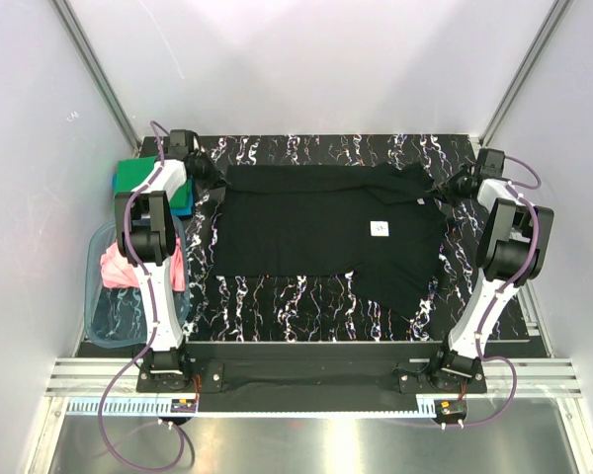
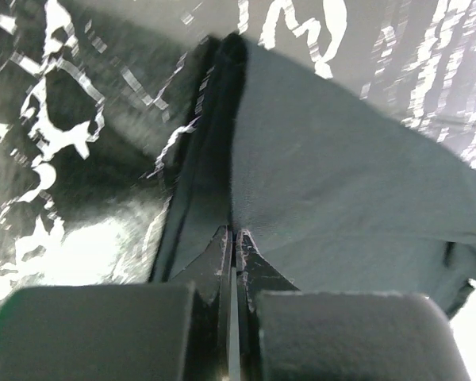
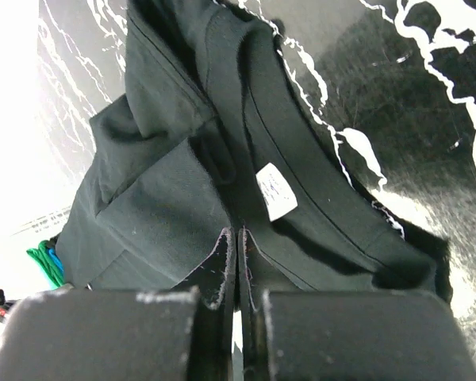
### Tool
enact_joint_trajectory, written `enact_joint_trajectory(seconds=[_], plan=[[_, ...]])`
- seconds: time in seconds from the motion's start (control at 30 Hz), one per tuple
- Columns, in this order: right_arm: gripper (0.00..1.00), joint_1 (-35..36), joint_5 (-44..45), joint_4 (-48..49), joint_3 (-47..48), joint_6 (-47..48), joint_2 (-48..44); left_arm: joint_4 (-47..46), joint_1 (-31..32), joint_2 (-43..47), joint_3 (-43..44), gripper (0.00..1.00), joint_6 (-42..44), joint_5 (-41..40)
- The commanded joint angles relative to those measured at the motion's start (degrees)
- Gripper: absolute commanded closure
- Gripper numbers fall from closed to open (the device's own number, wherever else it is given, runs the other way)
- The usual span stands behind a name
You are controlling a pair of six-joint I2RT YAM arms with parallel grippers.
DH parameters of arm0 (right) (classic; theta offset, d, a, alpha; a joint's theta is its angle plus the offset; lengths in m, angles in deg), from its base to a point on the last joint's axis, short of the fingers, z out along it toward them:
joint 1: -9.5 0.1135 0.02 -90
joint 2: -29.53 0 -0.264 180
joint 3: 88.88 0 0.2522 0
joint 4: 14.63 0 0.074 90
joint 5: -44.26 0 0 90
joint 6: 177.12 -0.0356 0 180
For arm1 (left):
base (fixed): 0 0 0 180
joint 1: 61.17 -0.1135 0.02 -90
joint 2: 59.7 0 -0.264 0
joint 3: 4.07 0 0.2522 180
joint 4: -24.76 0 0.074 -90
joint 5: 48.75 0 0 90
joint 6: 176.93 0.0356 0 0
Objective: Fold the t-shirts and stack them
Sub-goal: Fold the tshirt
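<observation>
Top external, black t-shirt point(image 1: 316, 232) flat, left hand point(image 1: 217, 185), right hand point(image 1: 441, 188) pinching it

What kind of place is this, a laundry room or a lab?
Most likely a robotics lab cell: white panel walls box in a black marbled table, two robot arms are bolted at its near edge, and a black t-shirt lies spread between them.
</observation>
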Motion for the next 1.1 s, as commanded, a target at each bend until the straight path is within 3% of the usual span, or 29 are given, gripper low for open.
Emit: enact_joint_trajectory(seconds=[0.0,0.13,0.57,0.67,0.87,1.07], plan=[[1.00,-0.3,0.0,-1.2,0.5,1.2,-4.3,2.0,-0.1,4.1,0.5,1.00,2.1,-2.7],[1.00,-0.3,0.1,-3.2,1.2,1.2,-6.2,5.1,-0.2,3.4,3.0,1.00,3.4,-6.3],[1.00,-0.4,0.5,-4.7,-2.5,2.6,-10.0,7.2,-0.2,2.4,2.2,1.00,4.6,-5.0],[1.00,-0.4,1.5,-5.6,-3.9,3.0,-9.7,7.2,0.1,2.5,1.6,0.94,4.8,-4.2],[1.00,-0.3,2.4,-6.4,-6.1,3.1,-10.7,7.0,0.3,4.7,-0.5,0.99,5.1,-6.2],[1.00,-0.3,2.9,-7.7,-9.4,3.0,-13.0,8.0,0.5,4.8,-1.2,0.96,5.2,-6.1]])
